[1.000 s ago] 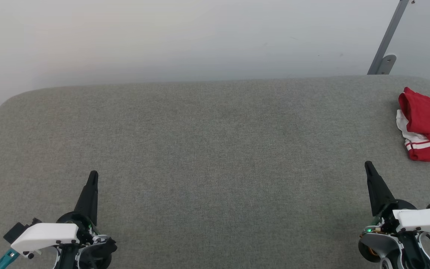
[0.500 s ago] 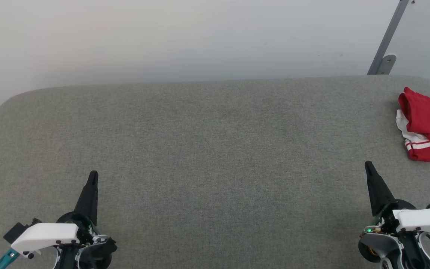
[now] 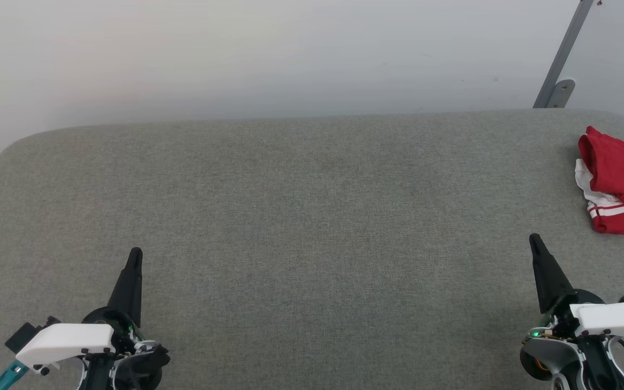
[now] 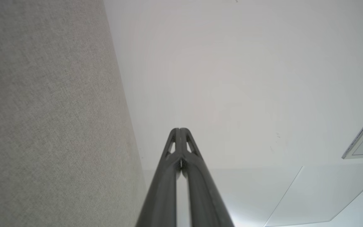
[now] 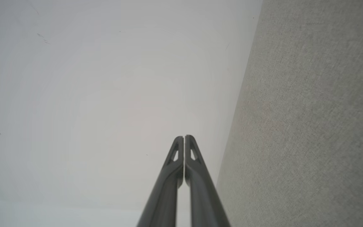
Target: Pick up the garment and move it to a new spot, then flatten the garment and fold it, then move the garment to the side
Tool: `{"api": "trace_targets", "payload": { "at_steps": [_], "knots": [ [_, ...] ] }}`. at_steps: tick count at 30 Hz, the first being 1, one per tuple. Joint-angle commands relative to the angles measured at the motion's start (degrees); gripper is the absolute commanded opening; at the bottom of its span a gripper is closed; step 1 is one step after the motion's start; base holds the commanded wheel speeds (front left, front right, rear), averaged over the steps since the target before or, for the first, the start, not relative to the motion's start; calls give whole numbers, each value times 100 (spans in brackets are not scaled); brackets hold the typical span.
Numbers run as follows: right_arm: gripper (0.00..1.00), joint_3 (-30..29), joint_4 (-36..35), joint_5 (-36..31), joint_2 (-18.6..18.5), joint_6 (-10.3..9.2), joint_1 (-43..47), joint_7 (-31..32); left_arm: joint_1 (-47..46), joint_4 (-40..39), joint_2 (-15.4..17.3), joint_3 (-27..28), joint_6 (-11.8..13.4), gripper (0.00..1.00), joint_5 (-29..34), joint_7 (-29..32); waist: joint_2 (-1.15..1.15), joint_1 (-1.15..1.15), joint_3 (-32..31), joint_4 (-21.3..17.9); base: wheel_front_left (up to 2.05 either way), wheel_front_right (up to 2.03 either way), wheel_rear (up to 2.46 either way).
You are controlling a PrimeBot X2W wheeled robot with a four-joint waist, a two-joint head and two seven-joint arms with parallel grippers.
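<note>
Garment (image 3: pixel 621 184) lies folded in a red and white bundle at the far right of the counter (image 3: pixel 312 216), running off the right edge of the head view, with neither claw touching it. The left claw (image 3: pixel 135 253) is at the near left, pressed together into one dark point that aims toward the far side. Its wrist view shows the tips meeting with nothing between them. The right claw (image 3: pixel 534 238) is at the near right, likewise pressed together and empty, its tip leaning slightly left. The garment lies beyond it and to its right, apart from it. Under both claws is plain grey fabric. Beyond the counter's rounded far edge stands a pale wall (image 3: pixel 236 54). A grey metal strut (image 3: pixel 563 59) slants up against the wall at the far right, above the garment.
</note>
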Motion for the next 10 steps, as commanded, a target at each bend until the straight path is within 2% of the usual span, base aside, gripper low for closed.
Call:
{"api": "trace_targets", "payload": {
  "at_steps": [1,10],
  "knots": [
    [0,0,11,24,10,0,-25,5,-68,-1,2,11,-33,0,-4,12,0,0,0,0,0,0,0],
    [0,-2,11,23,10,0,-25,5,-68,-2,2,11,-33,0,-2,13,0,0,0,0,0,0,0]
  ]
}}
